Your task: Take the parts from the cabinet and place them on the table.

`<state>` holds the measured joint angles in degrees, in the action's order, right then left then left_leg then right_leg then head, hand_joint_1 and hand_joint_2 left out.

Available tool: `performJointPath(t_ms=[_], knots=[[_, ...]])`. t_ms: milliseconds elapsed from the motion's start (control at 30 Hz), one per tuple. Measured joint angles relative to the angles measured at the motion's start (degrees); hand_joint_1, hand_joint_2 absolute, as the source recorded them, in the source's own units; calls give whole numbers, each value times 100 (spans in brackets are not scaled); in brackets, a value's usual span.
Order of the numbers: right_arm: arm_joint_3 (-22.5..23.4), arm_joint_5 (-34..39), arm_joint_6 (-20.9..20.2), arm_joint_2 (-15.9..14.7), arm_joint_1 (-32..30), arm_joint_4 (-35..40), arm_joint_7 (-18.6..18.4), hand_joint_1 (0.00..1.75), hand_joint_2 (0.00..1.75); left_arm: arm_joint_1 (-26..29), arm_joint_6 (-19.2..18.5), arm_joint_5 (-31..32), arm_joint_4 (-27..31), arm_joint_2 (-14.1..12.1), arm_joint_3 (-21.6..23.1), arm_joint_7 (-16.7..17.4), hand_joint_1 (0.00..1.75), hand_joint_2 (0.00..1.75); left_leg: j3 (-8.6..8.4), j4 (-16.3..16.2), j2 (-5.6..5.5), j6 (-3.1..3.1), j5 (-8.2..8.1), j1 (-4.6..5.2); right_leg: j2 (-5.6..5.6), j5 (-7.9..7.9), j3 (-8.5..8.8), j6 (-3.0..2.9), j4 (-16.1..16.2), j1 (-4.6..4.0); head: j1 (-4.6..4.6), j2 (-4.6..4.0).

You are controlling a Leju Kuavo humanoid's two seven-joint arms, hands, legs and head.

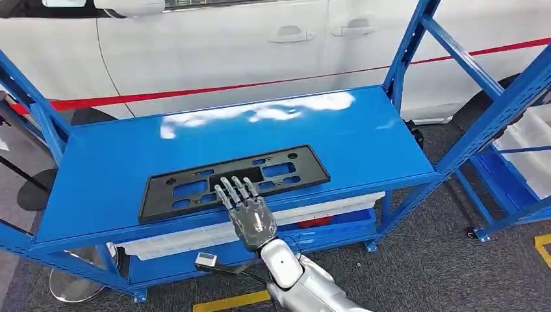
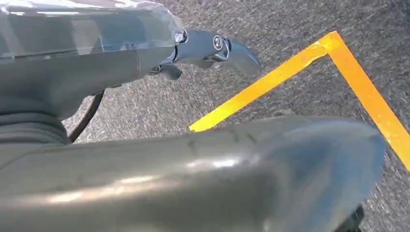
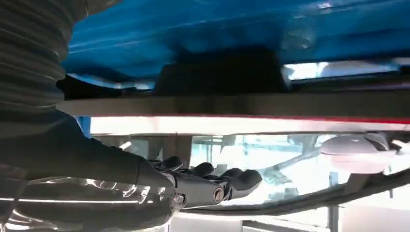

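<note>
black plastic frame part (image 1: 235, 180) flat on blue shelf (image 1: 364, 140), right hand (image 1: 247, 208) at its 6 o'clock edge, fingers (image 1: 235, 188) extended flat over it, gripping nothing. left hand (image 2: 212, 48) grip: cannot tell.

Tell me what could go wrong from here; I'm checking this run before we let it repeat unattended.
1. The right hand lies flat with fingers spread over the near edge of the black plate frame rather than around it, so the frame may slide across the glossy blue shelf rather than lift.
2. The frame is wide and the hand sits near its middle edge; if lifted one-handed it could tip or catch a blue upright.
</note>
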<state>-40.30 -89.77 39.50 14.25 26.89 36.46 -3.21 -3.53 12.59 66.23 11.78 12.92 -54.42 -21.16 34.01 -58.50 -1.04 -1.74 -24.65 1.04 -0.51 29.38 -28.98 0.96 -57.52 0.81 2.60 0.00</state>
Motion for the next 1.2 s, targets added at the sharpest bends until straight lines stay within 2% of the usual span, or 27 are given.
performJointPath(t_ms=[300, 700, 900, 1100, 1200], knots=[[286, 9, -140, 384, 389, -116, 509, 0, 175, 20, 157, -223, -26, 31, -181, 26, 0, 0, -1, 0, 0, 0, 1, 0, 0, -1, 1, 0, 0, 0, 0, 0], [597, 7, -579, 498, 717, -72, 529, 0, 175, 28, 216, -253, -39, 63, -297, -24, 0, 0, -1, 0, -1, -1, 1, 0, 1, -1, -1, 1, 1, 1, 0, 0], [625, 7, -796, 463, 876, -92, 135, 0, 175, 28, 184, -256, -39, 63, -313, -96, 0, 0, -1, -1, 0, -1, 1, 0, 0, -5, -2, 5, 1, 1, 0, 0], [546, 7, -929, 330, 1083, -404, -393, 0, 175, 26, -13, -103, -42, 63, -304, -103, 0, 0, -1, -1, -1, -2, 2, 0, 1, -5, -4, 6, 2, 2, 0, 0], [518, 7, -940, 229, 1152, -538, -455, 0, 175, 26, -55, -81, -42, 61, -299, -103, 0, 0, 0, -1, 0, -3, 3, 1, 0, -7, 1, 8, 2, 2, 0, 0]])
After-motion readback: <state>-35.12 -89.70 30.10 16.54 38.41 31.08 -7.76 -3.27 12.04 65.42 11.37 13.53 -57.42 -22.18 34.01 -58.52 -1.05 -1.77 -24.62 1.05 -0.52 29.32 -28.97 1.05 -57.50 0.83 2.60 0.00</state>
